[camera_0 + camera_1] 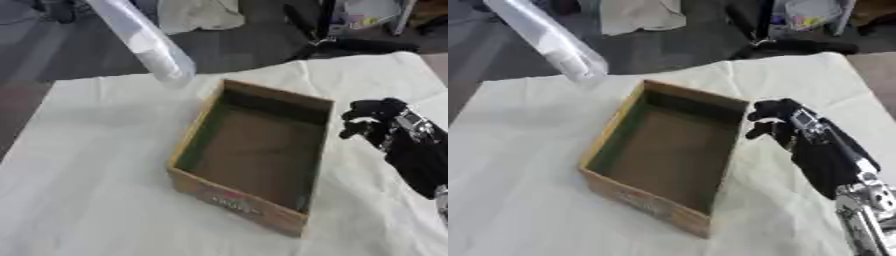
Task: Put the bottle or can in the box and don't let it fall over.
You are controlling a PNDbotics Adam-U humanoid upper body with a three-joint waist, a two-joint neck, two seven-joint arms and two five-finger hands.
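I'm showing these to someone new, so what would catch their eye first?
Probably the open brown cardboard box, empty, in the middle of the white cloth-covered table. Next, the robot's black right hand, fingers curled, holding nothing, beside the box's right wall. A clear plastic bottle slants in at upper left.

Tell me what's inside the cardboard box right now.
Nothing shows inside the cardboard box: just its bare brown floor and greenish inner wall. The near wall hides a strip of floor behind it. The right hand hangs beside the box, outside it.
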